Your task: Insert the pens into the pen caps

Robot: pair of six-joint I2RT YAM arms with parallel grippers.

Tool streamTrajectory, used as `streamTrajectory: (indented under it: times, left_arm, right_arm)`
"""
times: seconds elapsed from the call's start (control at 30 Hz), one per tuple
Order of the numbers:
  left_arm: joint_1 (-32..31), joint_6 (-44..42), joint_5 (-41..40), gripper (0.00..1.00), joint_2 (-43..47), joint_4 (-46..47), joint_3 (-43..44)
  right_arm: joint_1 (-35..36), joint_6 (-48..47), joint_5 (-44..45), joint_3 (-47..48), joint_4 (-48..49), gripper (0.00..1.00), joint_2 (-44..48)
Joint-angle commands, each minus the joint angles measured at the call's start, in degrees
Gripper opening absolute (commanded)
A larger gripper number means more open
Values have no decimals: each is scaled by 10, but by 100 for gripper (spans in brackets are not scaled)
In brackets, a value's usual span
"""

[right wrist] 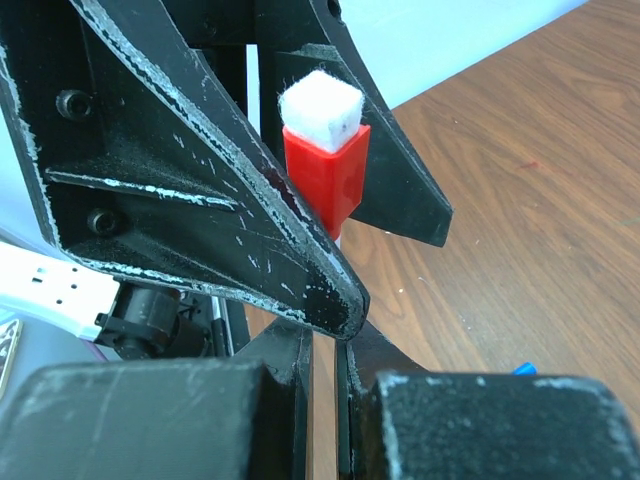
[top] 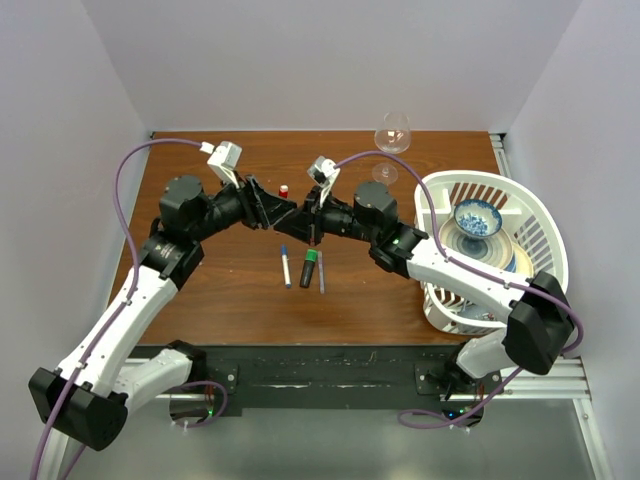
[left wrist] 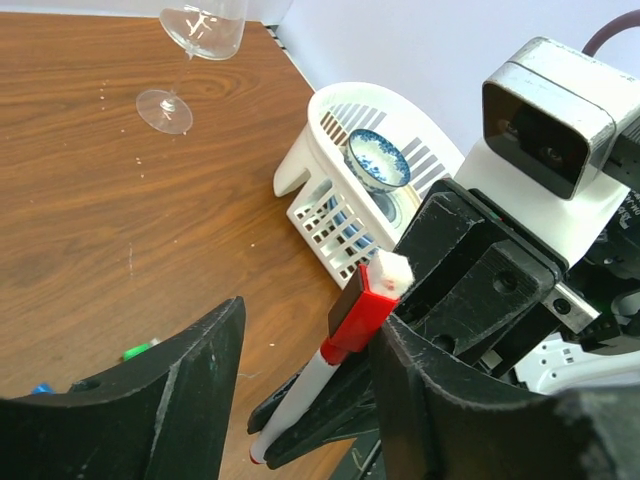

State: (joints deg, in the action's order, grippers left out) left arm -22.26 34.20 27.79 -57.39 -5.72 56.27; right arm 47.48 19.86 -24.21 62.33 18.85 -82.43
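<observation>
My right gripper (top: pixel 308 216) (right wrist: pixel 325 345) is shut on a white pen (left wrist: pixel 300 395) at mid-table and holds it off the wood. A red cap (left wrist: pixel 368 308) with a white felt top sits on the pen's end; it shows in the right wrist view (right wrist: pixel 325 175) and the top view (top: pixel 284 189). My left gripper (top: pixel 283 208) (left wrist: pixel 310 320) is open, its fingers wide on either side of the red cap, which touches one finger. On the table lie a blue-capped white pen (top: pixel 285 266), a green-capped black marker (top: pixel 309 268) and a thin grey pen (top: pixel 321 272). No pink cap shows.
A wine glass (top: pixel 392 135) stands at the back right. A white basket (top: pixel 548 225) with a blue-and-white bowl (top: pixel 478 217) and plates fills the right side. Both arms meet over the table's middle.
</observation>
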Motion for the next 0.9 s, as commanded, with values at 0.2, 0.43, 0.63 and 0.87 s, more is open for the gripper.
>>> streamTrajectory:
  times: [0.2,0.43,0.63,0.87]
  left_arm:
    - [6,-24,-8,60,1,-3,39]
    - [14,-26,-1,59,-1,-4,51]
    - [17,-33,12,46,0,-4,46]
    - [17,-9,66,0,18,15,-28]
  right_arm:
    - [7,3,-14,1,25,0,-5]
    - [6,-1,-13,6,15,0,-9]
    - [6,2,-14,13,9,0,-18]
    - [4,19,10,44,4,0,-15]
